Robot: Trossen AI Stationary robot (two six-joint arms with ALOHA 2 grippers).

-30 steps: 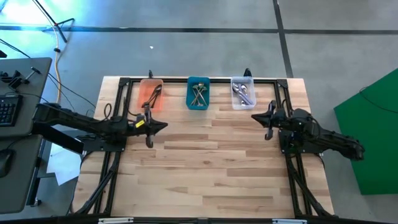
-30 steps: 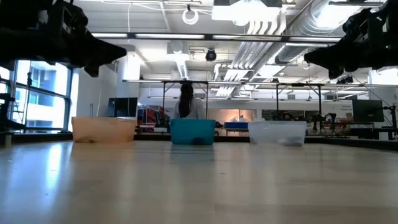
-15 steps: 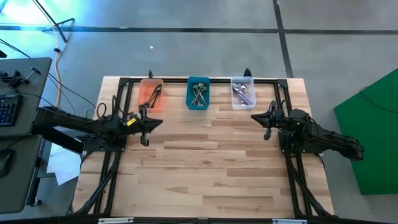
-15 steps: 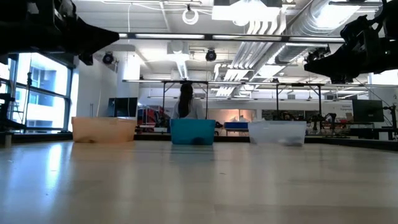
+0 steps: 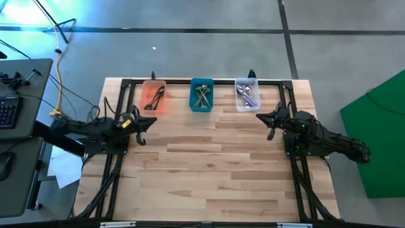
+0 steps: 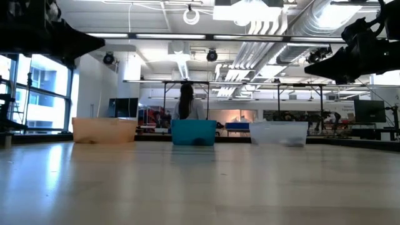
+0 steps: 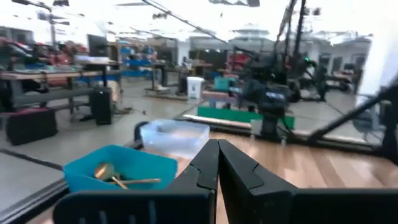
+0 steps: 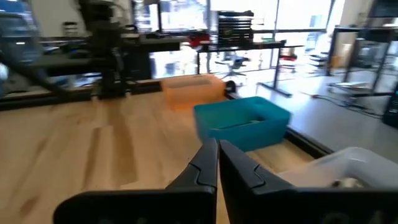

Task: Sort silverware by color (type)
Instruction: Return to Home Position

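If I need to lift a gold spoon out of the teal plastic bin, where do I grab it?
Probably grip a thin handle of the gold spoons, away from where they cross, coming straight down: the walls of the teal plastic bin block any side approach.

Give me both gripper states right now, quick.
Left gripper: closed, holding nothing.
Right gripper: closed, holding nothing.
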